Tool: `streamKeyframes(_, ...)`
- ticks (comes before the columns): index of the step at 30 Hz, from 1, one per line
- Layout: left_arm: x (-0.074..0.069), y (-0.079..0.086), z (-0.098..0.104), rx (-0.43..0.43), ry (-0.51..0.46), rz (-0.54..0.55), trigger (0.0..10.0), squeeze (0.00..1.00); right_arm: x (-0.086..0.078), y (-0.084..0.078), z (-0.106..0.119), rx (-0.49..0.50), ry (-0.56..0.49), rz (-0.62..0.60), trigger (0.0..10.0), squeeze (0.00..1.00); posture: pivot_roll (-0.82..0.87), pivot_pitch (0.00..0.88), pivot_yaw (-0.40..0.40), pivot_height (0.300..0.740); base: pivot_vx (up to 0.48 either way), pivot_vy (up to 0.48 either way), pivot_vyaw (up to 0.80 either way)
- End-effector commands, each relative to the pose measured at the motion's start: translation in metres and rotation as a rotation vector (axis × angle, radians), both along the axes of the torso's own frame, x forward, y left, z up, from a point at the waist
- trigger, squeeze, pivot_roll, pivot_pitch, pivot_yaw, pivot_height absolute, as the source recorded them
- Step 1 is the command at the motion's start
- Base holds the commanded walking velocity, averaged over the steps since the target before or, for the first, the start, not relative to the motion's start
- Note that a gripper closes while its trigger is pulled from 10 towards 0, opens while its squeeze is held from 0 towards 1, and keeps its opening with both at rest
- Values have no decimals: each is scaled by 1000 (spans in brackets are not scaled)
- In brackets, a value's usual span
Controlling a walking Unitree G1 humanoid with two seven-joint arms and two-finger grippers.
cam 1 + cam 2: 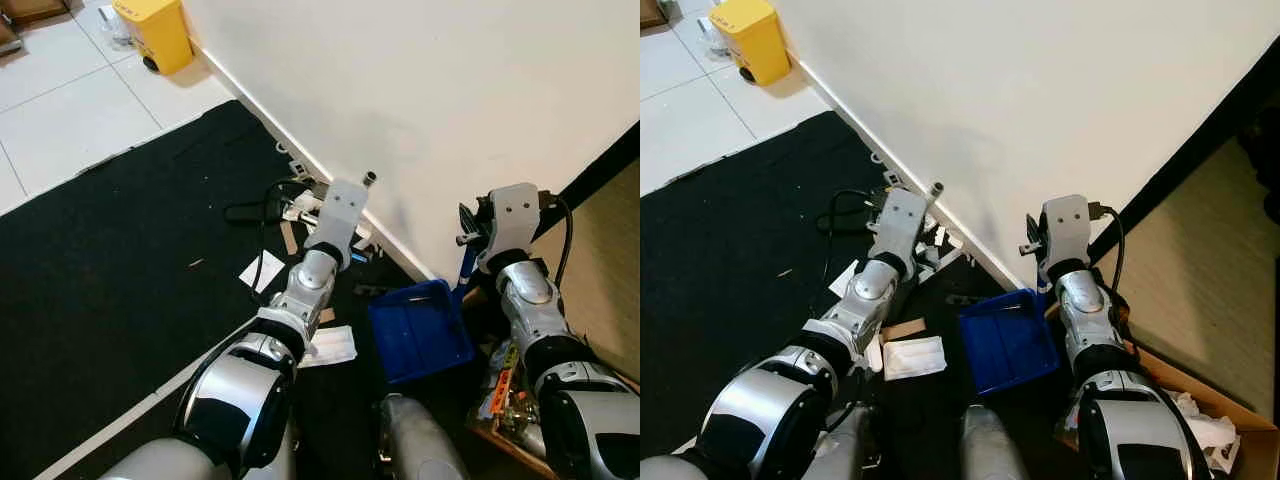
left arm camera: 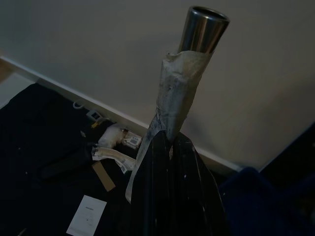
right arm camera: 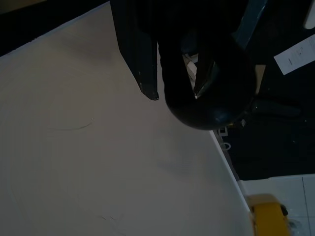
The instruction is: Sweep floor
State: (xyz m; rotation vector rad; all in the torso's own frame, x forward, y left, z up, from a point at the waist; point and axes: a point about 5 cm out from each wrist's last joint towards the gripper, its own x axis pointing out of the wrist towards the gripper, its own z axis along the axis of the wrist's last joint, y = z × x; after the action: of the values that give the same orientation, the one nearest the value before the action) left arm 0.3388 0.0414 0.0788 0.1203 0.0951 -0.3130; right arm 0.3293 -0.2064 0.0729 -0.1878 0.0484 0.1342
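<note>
My left gripper [image 2: 170, 140] is shut on the broom handle [image 2: 184, 83], a metal tube wrapped in pale tape whose tip [image 1: 369, 179] pokes up past the wrist near the wall. The brush end is hidden. A blue dustpan [image 1: 420, 330] lies on the black mat between my arms, with its blue stick [image 1: 466, 270] rising to my right gripper [image 1: 468, 225]. In the right wrist view that gripper [image 3: 177, 93] is shut on the stick's round black knob [image 3: 211, 105]. Scraps of white paper [image 1: 262, 270] and a flat white packet [image 1: 330, 345] lie on the mat.
The white wall [image 1: 450, 90] and its skirting run diagonally close ahead. Cardboard bits and small litter lie along the skirting. A yellow bin [image 1: 155, 35] stands far off on the white tiles [image 1: 60, 110]. A cardboard box [image 1: 1205, 400] sits by my right side.
</note>
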Motion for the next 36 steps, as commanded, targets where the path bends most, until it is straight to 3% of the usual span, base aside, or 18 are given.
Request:
streamKeyframes(1,-13,-82,40,-213,-64,-145,10000,0,-7,1,-17,8,88,-8,10000,0,-3,91,-12,740,0,0,0)
streamKeyframes(3,-6,-79,55,-252,-124,-142,10000,0,-6,0,-15,8,87,-17,10000,0,-2,86,-9,740,0,0,0)
streamKeyframes(8,10,-52,69,-172,-242,-152,10000,0,-5,-1,-14,23,87,-29,10000,0,1,80,-7,740,0,0,0)
streamKeyframes(10,21,-20,69,-14,-295,-141,10000,0,-4,-1,-14,34,88,-33,10000,0,7,76,-3,740,0,0,0)
streamKeyframes(11,24,-9,69,25,-302,-131,10000,0,-4,-1,-14,37,88,-34,10000,0,7,76,-3,740,0,0,0)
streamKeyframes(12,27,4,67,51,-297,-117,10000,0,-4,-1,-15,41,89,-36,10000,0,10,73,-3,740,0,0,0)
streamKeyframes(15,29,17,66,72,-296,-103,10000,0,-5,-1,-15,44,89,-38,10000,0,11,74,-4,740,0,0,0)
streamKeyframes(16,31,35,65,93,-290,-80,10000,0,-5,-1,-15,47,90,-39,10000,0,14,71,-6,740,0,0,0)
streamKeyframes(17,33,67,65,138,-301,-30,10000,0,-5,0,-15,50,92,-39,10000,0,19,71,-10,740,0,0,0)
streamKeyframes(18,33,67,65,138,-301,-30,10000,0,-5,0,-15,50,92,-39,10000,0,19,71,-10,740,0,0,0)
streamKeyframes(19,33,83,65,161,-303,-5,10000,0,-4,0,-15,52,93,-38,10000,0,22,71,-12,740,0,0,0)
streamKeyframes(22,33,96,67,188,-308,16,10000,0,-4,0,-15,54,93,-38,10000,0,25,71,-15,740,0,0,0)
streamKeyframes(24,32,128,69,300,-302,69,10000,0,-2,0,-14,59,95,-38,10000,0,32,71,-20,740,0,0,0)
streamKeyframes(25,32,128,69,300,-302,69,10000,0,-2,0,-14,59,95,-38,10000,0,32,71,-20,740,0,0,0)
streamKeyframes(27,29,153,68,412,-278,114,10000,0,-1,0,-12,63,96,-38,10000,0,35,69,-24,740,0,0,0)
streamKeyframes(30,27,166,67,465,-260,147,10000,0,0,-1,-11,64,95,-41,10000,0,37,68,-26,740,0,0,0)
streamKeyframes(36,26,166,67,472,-263,153,10000,0,1,-2,-10,65,96,-45,10000,0,34,66,-26,740,0,0,0)
